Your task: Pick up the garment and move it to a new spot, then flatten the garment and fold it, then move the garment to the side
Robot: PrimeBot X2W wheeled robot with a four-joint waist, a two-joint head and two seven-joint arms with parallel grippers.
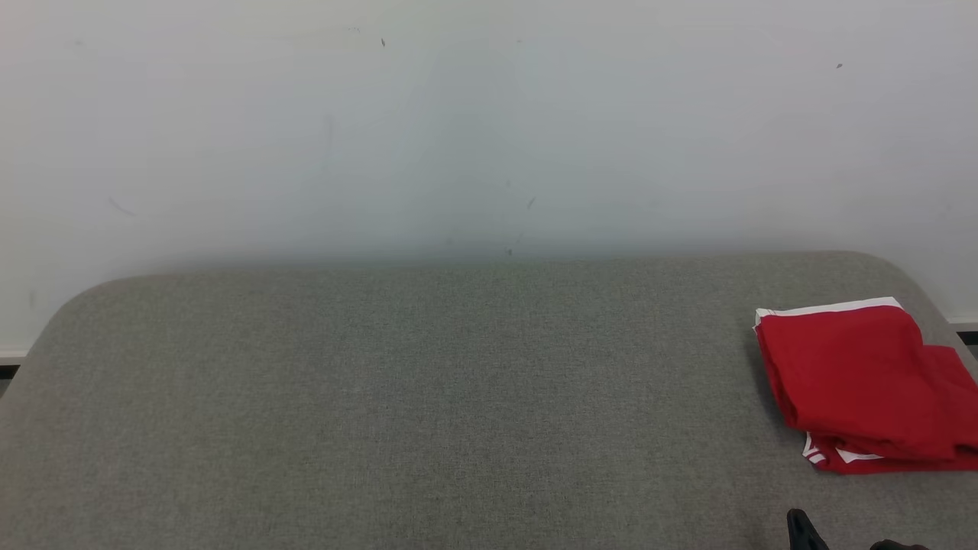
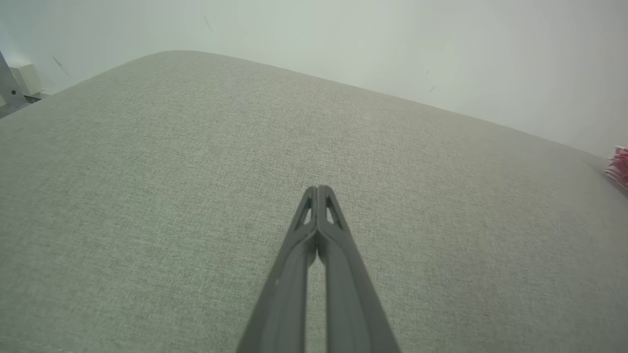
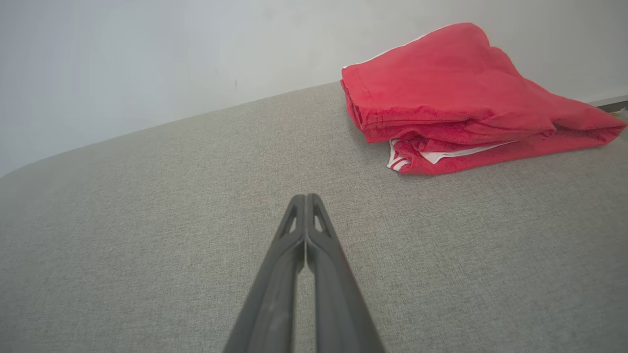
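The garment [image 1: 863, 382] — red fabric with white trim — lies folded into a compact stack at the right end of the grey upholstered surface [image 1: 428, 397], close to its rounded far-right corner. In the head view the stack reads from above as a rough rectangle with a white band along its far edge and white stripes at its near-left corner; part of it runs past the right border of the frame. The right wrist view supplies the side profile: several layers, the upper fold overhanging the lower ones, with the white striped hem showing between them at the near-left corner. The right gripper [image 3: 305, 196] points over bare upholstery short of the garment and to its left in that view, its fingers pressed together with nothing between them, clear of the cloth. The left gripper [image 2: 318, 187] is likewise closed on nothing, over the open middle of the surface and well apart from the garment, of which the left wrist view catches a thin red-and-white sliver at its right border. At the bottom right of the head view a dark tip [image 1: 801, 528] enters the frame — probably a finger of the right gripper, though too little shows to confirm. A pale wall [image 1: 489, 130] stands behind the surface.
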